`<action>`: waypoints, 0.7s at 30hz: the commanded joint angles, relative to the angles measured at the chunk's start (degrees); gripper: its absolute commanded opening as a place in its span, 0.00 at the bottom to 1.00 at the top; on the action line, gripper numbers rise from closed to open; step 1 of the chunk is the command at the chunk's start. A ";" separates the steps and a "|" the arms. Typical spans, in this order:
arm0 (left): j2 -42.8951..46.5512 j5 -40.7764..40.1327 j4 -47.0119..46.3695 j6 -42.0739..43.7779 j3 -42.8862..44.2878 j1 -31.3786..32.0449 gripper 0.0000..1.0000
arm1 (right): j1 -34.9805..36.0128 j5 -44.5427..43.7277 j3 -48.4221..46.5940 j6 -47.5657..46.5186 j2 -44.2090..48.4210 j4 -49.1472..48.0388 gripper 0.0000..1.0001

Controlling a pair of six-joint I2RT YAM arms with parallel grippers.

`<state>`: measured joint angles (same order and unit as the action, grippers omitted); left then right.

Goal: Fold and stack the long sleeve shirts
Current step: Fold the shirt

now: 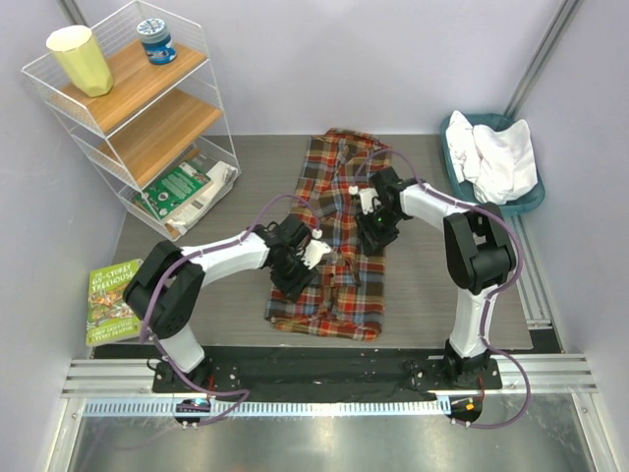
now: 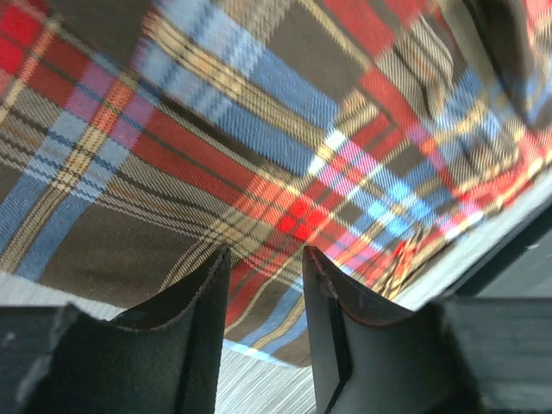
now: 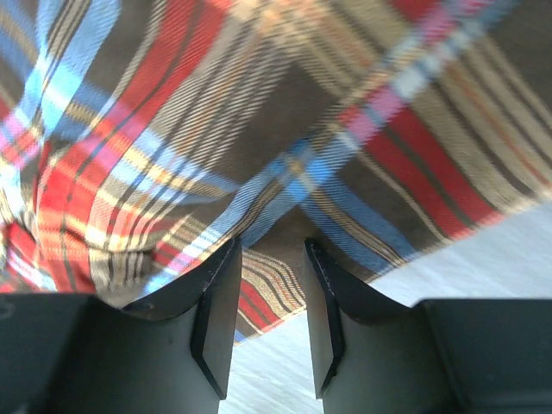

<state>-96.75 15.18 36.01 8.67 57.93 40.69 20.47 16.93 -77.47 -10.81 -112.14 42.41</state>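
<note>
The plaid shirt (image 1: 339,295) lies lengthwise down the middle of the table, folded into a long strip, collar end at the far side. My left gripper (image 1: 311,258) sits at its left edge and is open, its jaws a narrow gap apart over the cloth's hem (image 2: 266,250). At the strip's right edge, my right gripper (image 1: 373,226) is also open; a fold of the plaid shirt (image 3: 285,129) lies at its tips (image 3: 272,243) with bare table showing between the fingers. The white shirt (image 1: 496,157) is bunched in the teal basket (image 1: 526,202).
A white wire shelf (image 1: 128,128) stands at the far left, holding a yellow cup (image 1: 81,59), a blue jar (image 1: 156,40) and a green box. A green book (image 1: 113,300) lies at the table's left edge. The basket sits at the far right corner.
</note>
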 commanded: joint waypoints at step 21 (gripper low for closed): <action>33.37 6.80 6.63 35.09 -13.89 3.77 0.77 | 3.95 5.14 32.80 -47.45 48.90 6.56 0.59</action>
<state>-64.97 22.50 42.33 29.32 49.95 42.83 18.83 25.26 -56.82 -44.73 -68.53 49.65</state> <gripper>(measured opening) 0.768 0.559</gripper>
